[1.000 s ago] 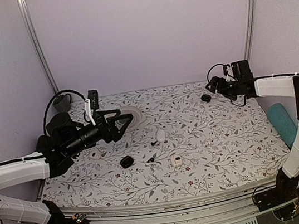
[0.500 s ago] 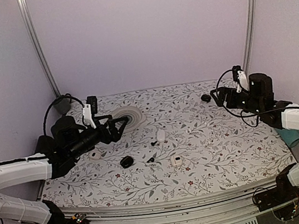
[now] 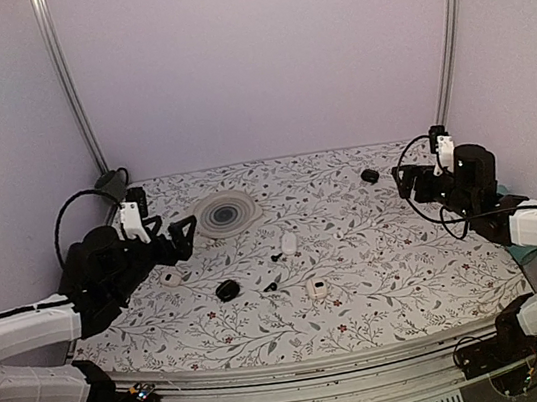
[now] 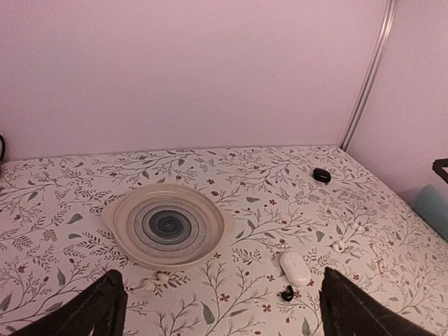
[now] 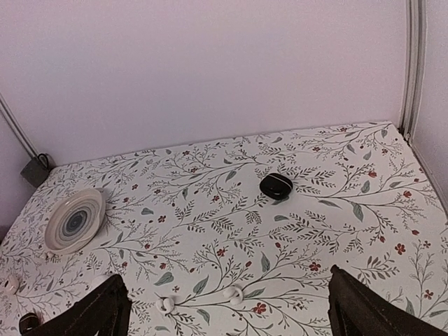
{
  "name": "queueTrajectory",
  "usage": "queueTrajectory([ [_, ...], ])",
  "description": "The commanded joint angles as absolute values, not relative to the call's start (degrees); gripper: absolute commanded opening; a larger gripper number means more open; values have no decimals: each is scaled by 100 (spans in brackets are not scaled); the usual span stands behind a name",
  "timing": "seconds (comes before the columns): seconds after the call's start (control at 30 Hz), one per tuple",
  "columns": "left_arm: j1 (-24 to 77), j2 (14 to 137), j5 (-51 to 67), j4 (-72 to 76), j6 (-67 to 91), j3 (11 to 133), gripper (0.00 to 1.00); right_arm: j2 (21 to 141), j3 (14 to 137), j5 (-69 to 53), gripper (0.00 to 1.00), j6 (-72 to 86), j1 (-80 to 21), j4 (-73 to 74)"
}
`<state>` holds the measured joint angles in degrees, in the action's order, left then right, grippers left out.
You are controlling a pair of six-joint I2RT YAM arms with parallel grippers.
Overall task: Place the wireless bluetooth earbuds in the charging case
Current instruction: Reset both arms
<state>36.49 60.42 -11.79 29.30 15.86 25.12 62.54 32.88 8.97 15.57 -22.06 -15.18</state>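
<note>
left gripper [image 3: 181,239] and right gripper [image 3: 403,184] both gape wide, holding nothing, above the table [image 3: 389,264]; what look like two black earbuds [image 3: 277,256] lie near its middle.

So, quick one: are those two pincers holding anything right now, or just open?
Left pincer: open, holding nothing.
Right pincer: open, holding nothing.
</note>
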Motion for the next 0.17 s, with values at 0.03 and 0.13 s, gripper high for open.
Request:
queueTrajectory([
  [0.03,3516,5709,-1286,3105,1512,2284,96,6258,3314,909,99,1662,-2215,-1816],
  [0.13,3507,5604,-1124,3108,1585,2215,96,6309,3373,877,99,1730,-2215,-1806],
])
